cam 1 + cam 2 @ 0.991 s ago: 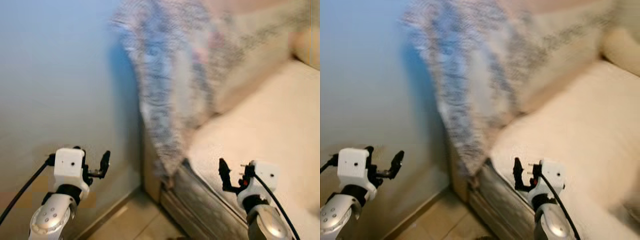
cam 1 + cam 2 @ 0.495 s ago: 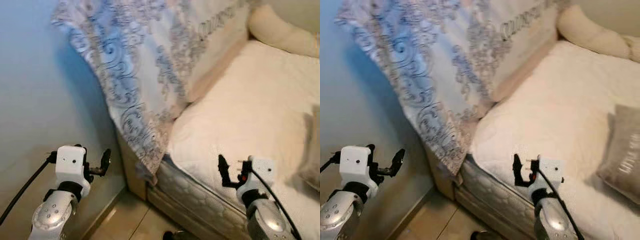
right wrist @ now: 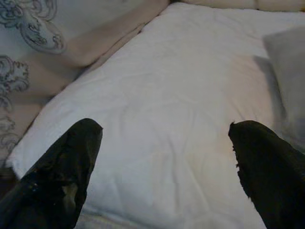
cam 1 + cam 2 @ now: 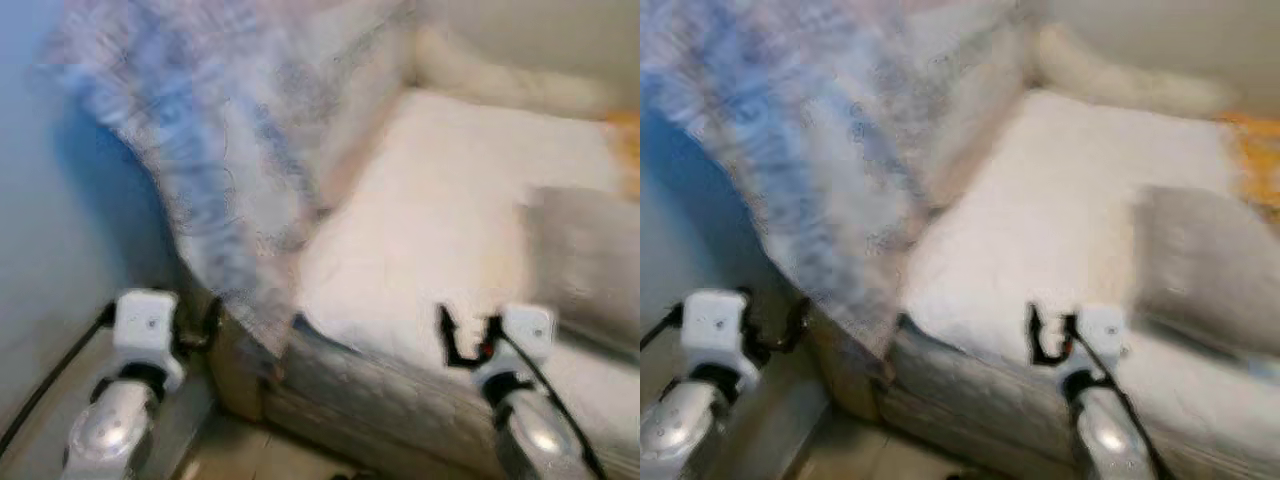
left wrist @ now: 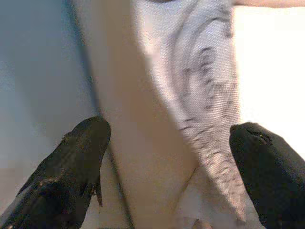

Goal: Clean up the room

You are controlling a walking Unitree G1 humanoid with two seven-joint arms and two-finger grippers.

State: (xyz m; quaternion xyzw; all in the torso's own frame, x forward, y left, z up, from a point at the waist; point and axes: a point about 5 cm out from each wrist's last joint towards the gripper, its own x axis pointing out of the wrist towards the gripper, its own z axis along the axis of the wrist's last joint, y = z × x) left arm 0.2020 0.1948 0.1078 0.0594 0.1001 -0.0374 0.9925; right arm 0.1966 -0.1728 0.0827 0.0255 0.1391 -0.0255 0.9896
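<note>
Both grippers, left gripper (image 5: 167,157) and right gripper (image 3: 162,157), hang empty with fingers spread. Risk: the left fingers may snag the draped blue-patterned fabric cover (image 4: 210,170) at the white mattress (image 4: 430,230) corner, because motion blur degrades positioning.

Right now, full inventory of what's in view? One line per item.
Patterned blanket with grey-blue swirls: 1, white and grey-blue, draped over the left corner of the bed, hanging down its side.
White quilted mattress cover: 1, white, across the bed top.
Grey square cushion: 1, grey, on the bed's right side.
Cream pillow: 1, cream, along the far edge of the bed, blurred.
Orange item: 1, at the far right edge, too blurred to identify.
Light blue wall: 1, left of the bed.
Left gripper: 1, black fingers, open, beside the hanging blanket edge.
Right gripper: 1, black fingers, open, over the mattress cover.
</note>
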